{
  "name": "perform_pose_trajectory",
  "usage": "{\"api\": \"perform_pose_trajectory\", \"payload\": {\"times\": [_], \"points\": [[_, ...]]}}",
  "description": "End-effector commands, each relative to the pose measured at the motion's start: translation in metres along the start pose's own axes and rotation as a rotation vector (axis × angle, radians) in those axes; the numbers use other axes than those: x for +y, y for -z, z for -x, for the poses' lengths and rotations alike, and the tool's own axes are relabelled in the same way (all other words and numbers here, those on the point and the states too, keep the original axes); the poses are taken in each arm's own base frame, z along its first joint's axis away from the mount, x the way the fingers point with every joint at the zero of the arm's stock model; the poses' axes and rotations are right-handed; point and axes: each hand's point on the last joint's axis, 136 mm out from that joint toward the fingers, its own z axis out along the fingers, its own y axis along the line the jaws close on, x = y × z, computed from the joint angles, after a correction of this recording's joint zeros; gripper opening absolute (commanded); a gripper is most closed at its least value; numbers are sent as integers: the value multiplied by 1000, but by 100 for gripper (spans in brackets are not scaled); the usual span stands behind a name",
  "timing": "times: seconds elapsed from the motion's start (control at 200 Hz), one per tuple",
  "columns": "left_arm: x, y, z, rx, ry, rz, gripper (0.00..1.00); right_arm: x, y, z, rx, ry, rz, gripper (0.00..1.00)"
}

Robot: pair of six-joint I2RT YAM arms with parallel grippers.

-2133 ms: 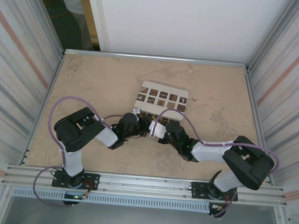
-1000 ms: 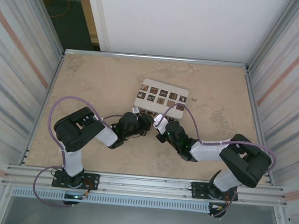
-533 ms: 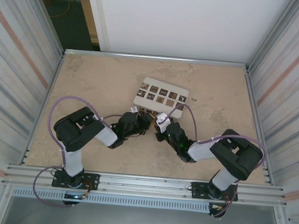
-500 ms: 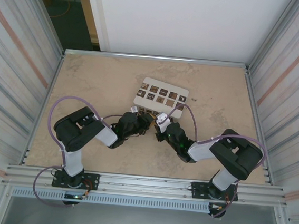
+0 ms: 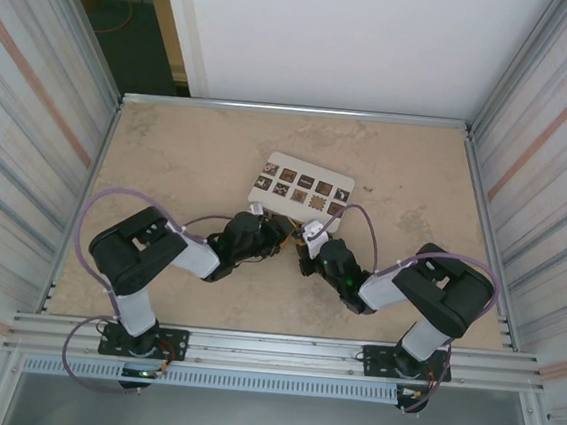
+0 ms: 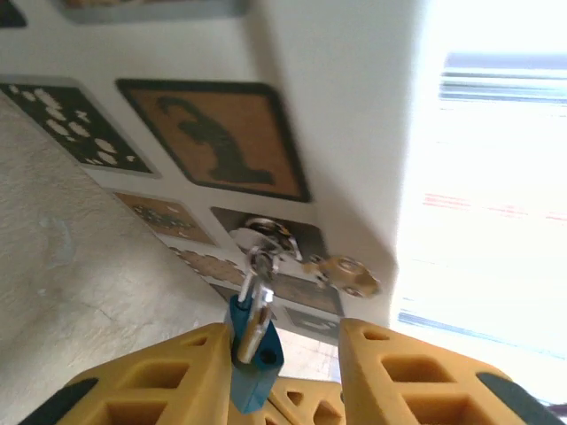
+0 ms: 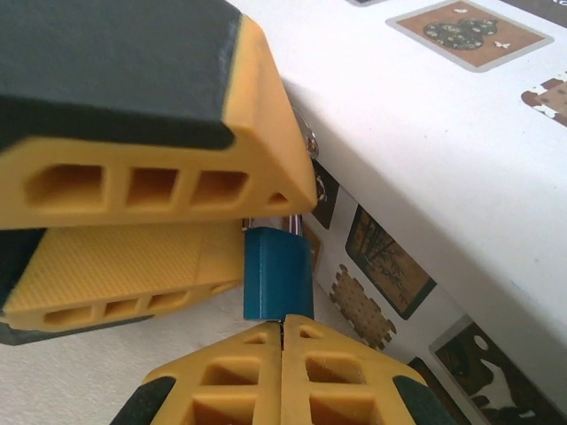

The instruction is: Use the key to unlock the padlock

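- The padlock (image 6: pixel 252 354), with a blue body and a silver shackle, hangs at the side of a white box (image 5: pixel 301 184) that carries small brown picture tiles.
- In the left wrist view its shackle goes up to a metal loop (image 6: pixel 263 237) on the side of the box, and the blue body hangs below that loop, slightly tilted.
- A small brass-coloured fitting (image 6: pixel 345 273) sits just to the right of the loop, on the same side of the box.
- The left gripper (image 6: pixel 285 335) stands around the padlock with its yellow fingers (image 6: pixel 151 390) parted. The blue body lies close against one finger, and a clear gap shows between it and the other, so nothing is clamped.
- In the right wrist view the padlock (image 7: pixel 277 274) shows at the tips of those two yellow fingers (image 7: pixel 151 177), with the white box (image 7: pixel 425 133) right behind it.
- The right gripper (image 7: pixel 283 332) is directly under the padlock, its two yellow fingertips pressed flat together along a thin seam. The bottom of the blue body meets their tips. Whether anything is pinched between them cannot be told.
- From above, the left gripper (image 5: pixel 273 234) and the right gripper (image 5: pixel 305 247) meet tip to tip at the near edge of the box, which lies turned at an angle in the middle of the beige table (image 5: pixel 189 153).
- Both arms are folded low over the table, each with a purple cable (image 5: pixel 114 201) looping along it.
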Motion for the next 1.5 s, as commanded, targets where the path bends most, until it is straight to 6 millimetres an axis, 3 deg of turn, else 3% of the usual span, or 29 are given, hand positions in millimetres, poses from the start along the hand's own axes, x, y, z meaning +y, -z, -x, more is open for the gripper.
{"api": "perform_pose_trajectory", "payload": {"times": [0.0, 0.215, 0.536, 0.651, 0.731, 0.827, 1.007, 1.157, 1.493], "points": [[-11, 13, 8, -33, -78, -1, 39, 11, 6, -10, 26, -72, 76, 0], [-32, 42, 21, -100, -258, 52, 44, 7, 20, -13, 28, -194, 135, 0], [-77, 115, 48, -258, -648, 187, 49, 0, 32, -29, 116, -379, 219, 0], [-81, 131, 65, -301, -780, 256, 63, -6, 33, -39, 144, -404, 195, 0], [-74, 136, 84, -253, -785, 307, 66, -5, 30, -43, 161, -412, 198, 0], [-69, 134, 100, -163, -738, 296, 67, -5, 26, -48, 177, -425, 194, 0], [-60, 112, 108, -26, -754, 292, 70, -11, 21, -51, 165, -458, 160, 0], [-45, 87, 122, 49, -722, 286, 73, -8, 19, -50, 168, -470, 183, 9], [-42, 35, 132, 216, -726, 238, 73, -16, 26, -38, 169, -504, 204, 31]]}}
